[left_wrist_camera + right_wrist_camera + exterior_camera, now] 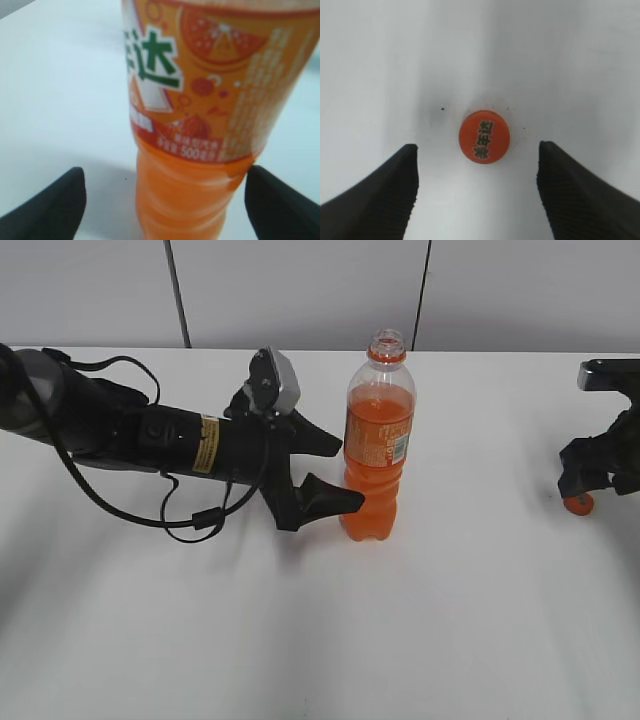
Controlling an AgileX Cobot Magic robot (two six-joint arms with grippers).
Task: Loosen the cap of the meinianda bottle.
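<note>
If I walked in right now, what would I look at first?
The tall clear plastic bottle of orange soda, upright mid-table with its neck open. The left gripper sits open around its lower part, fingers not touching it in the wrist view. Far right, the small round orange cap lies on the white table below the open right gripper.

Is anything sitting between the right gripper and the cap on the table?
Nothing visible. The cap lies alone on the white table, in the open gap below the right gripper, both fingers clear of it. It is already off the meinianda bottle, whose neck is open.
</note>
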